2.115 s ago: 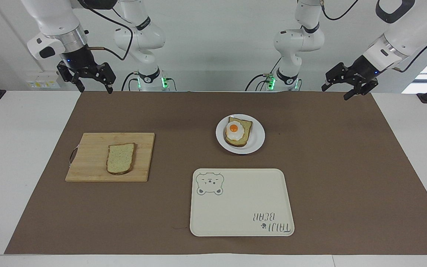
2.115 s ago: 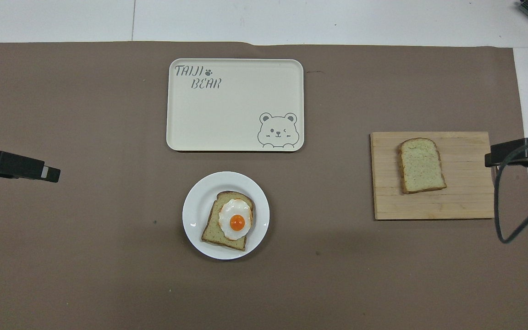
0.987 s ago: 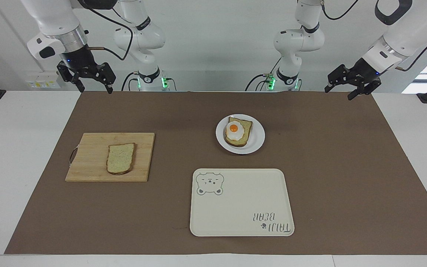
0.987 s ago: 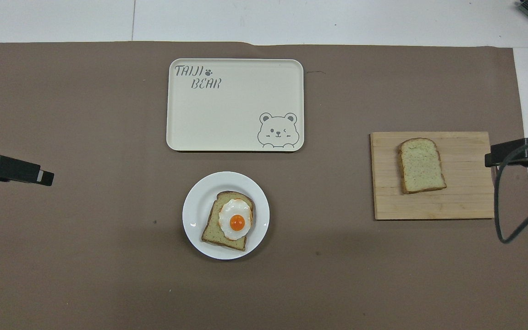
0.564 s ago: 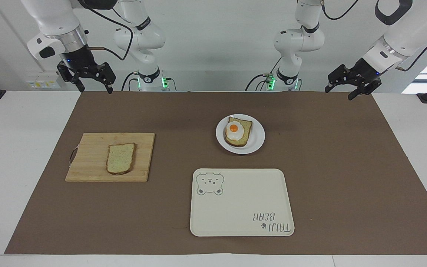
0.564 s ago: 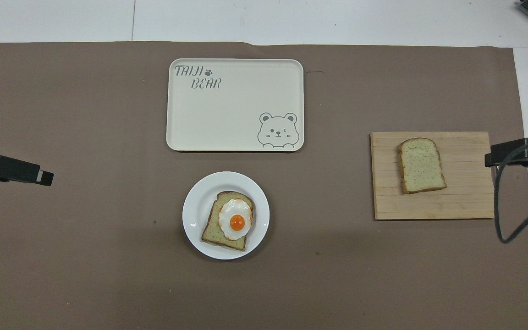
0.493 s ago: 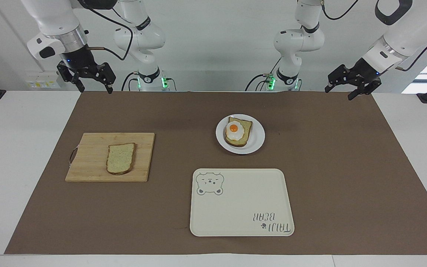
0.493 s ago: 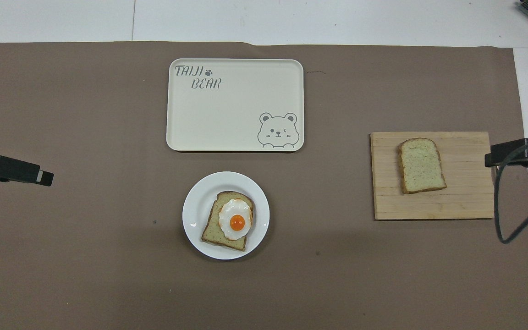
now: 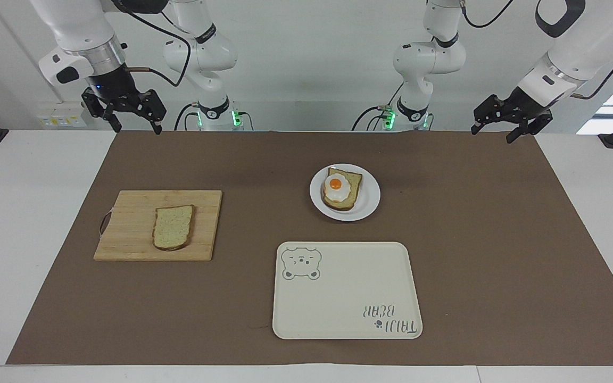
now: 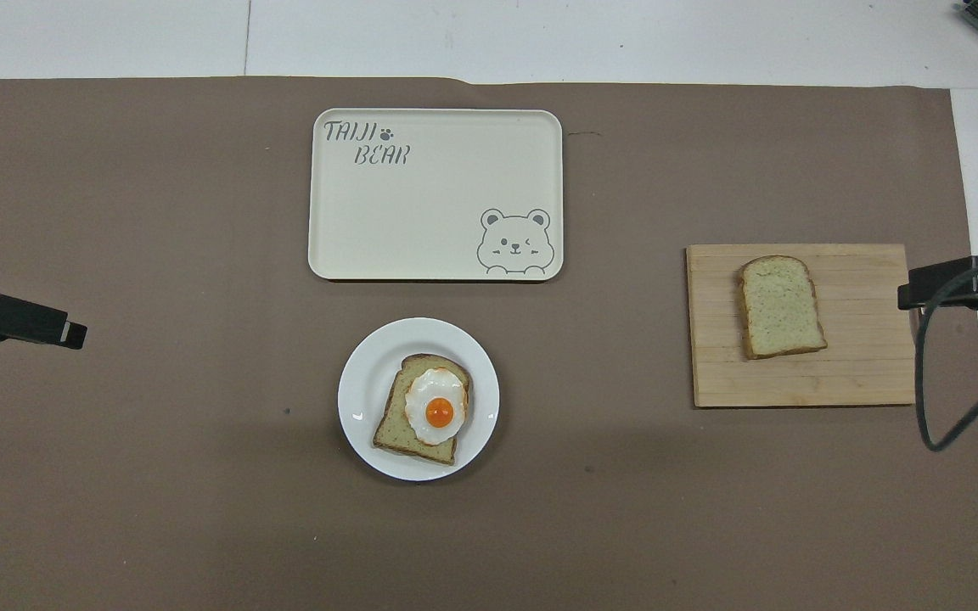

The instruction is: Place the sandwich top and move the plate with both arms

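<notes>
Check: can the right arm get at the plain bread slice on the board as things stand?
Probably yes. The right gripper hangs open at that end of the table, and the bread slice lies bare on the board with nothing on or over it.

Two bread slices: the plain sandwich top (image 9: 173, 227) on one cutting board (image 9: 125, 234), and an egg-topped slice (image 9: 350, 183) with one fried egg (image 9: 336, 187) on one plate (image 9: 369, 201). One bear tray (image 9: 346, 303). Two grippers.
</notes>
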`<action>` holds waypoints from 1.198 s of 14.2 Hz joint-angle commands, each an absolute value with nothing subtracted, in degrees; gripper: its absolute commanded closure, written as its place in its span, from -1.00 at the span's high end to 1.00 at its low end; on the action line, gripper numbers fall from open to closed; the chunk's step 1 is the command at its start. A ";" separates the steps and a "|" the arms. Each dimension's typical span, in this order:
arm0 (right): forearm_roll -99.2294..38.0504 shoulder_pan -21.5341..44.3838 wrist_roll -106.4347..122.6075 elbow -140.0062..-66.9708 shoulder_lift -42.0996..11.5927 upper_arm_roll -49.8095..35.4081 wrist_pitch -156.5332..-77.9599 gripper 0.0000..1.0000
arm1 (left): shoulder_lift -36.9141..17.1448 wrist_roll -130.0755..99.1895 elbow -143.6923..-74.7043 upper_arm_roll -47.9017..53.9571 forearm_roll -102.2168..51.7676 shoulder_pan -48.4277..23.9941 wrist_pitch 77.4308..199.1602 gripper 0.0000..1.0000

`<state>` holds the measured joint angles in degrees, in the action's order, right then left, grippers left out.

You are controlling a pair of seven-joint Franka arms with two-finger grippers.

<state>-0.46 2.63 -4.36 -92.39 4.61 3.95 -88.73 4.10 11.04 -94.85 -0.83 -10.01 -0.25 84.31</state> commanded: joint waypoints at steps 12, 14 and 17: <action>-0.26 2.11 -3.08 -92.37 4.92 3.60 -88.50 1.00 | 5.89 10.11 -96.86 -0.44 -8.53 0.18 85.17 1.00; -0.26 2.11 -3.08 -92.37 4.92 3.60 -88.42 1.00 | 5.98 9.93 -96.86 -0.44 -8.53 0.09 85.25 1.00; -0.26 2.11 -3.08 -92.37 4.92 3.60 -88.42 1.00 | 5.98 9.84 -96.94 -0.44 -8.53 0.09 85.25 1.00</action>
<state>-0.46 2.63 -4.36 -92.39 4.61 3.95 -88.73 4.12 10.58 -94.85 -0.85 -9.63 -0.25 84.31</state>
